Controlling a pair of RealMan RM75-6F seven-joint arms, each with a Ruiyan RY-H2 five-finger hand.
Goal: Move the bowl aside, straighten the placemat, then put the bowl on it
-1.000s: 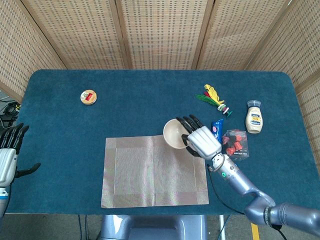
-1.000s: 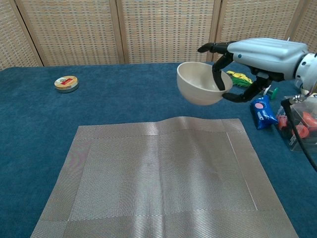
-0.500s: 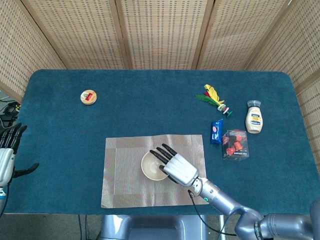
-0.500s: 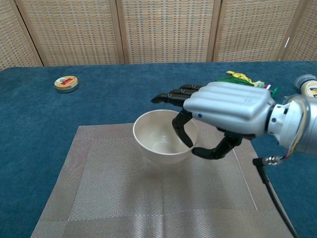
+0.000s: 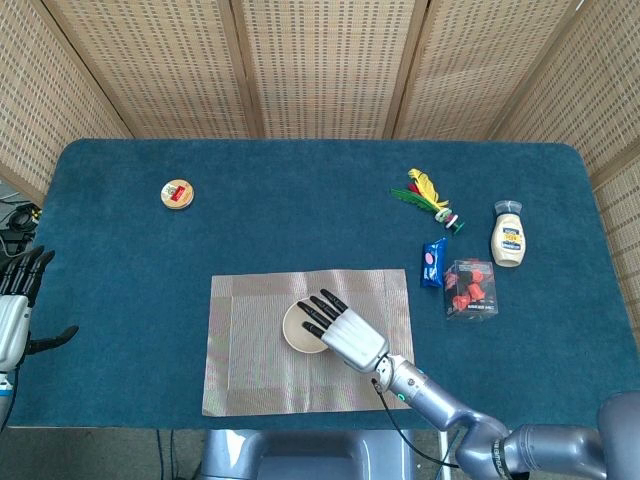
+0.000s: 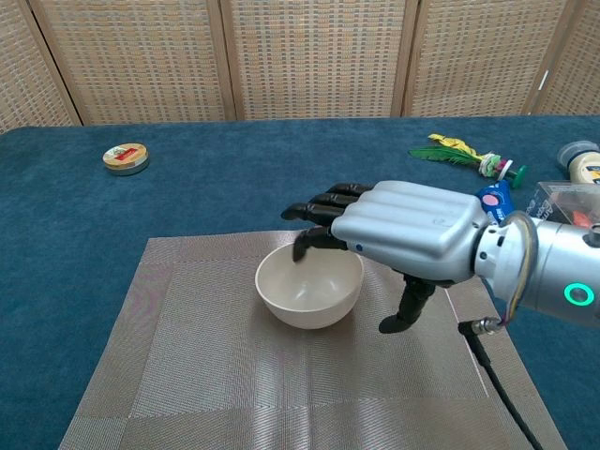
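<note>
The cream bowl (image 5: 300, 329) (image 6: 308, 287) stands upright on the grey woven placemat (image 5: 250, 350) (image 6: 187, 375), near its middle. The mat lies flat, its edges square with the table's front edge. My right hand (image 5: 346, 331) (image 6: 405, 231) hovers over the bowl's right side with the fingers (image 6: 323, 204) stretched above the rim. Its thumb hangs down to the right, apart from the bowl's wall. It holds nothing. My left hand (image 5: 15, 310) stays at the far left table edge, fingers spread and empty; only the head view shows it.
A round tin (image 5: 176, 193) (image 6: 126, 157) lies at the back left. On the right are a feather toy (image 5: 428, 195) (image 6: 459, 150), a blue packet (image 5: 433, 262), a clear box of red pieces (image 5: 470, 288) and a mayonnaise bottle (image 5: 509, 235).
My right hand carried the bowl from beyond the mat's far right corner to the mat's middle, set it down and let go. The left hand stayed still.
</note>
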